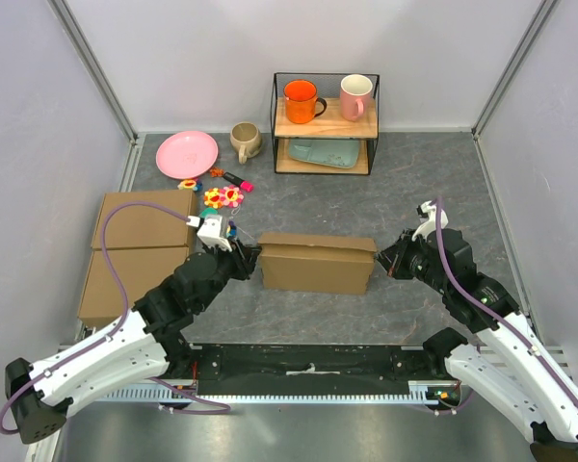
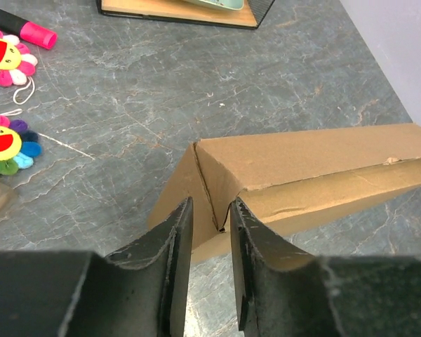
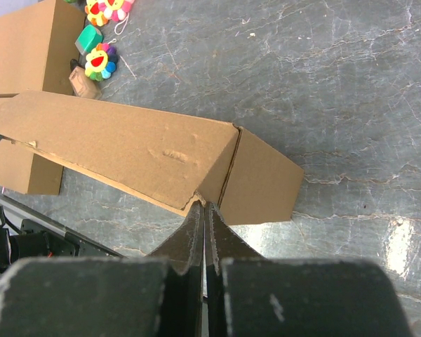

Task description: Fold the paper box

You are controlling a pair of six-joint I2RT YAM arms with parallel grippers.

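The paper box [image 1: 318, 262] is a brown cardboard piece, partly folded into a long shallow shape, lying mid-table. My left gripper [image 1: 249, 258] is at its left end. In the left wrist view the fingers stand a little apart with the box's corner crease [image 2: 209, 189] between their tips [image 2: 210, 214]. My right gripper [image 1: 385, 260] is at the right end. In the right wrist view its fingers are pressed together [image 3: 205, 205] on the lower edge of the box [image 3: 140, 151], beside the end flap [image 3: 259, 182].
Two flat ready-made brown boxes [image 1: 135, 252] lie at the left. A pink plate [image 1: 186, 154], a beige mug [image 1: 245, 141], flower toys [image 1: 222, 197] and a pink marker [image 1: 237, 180] sit behind them. A wire shelf [image 1: 326, 125] holds an orange mug [image 1: 301, 100] and a pink mug [image 1: 355, 96].
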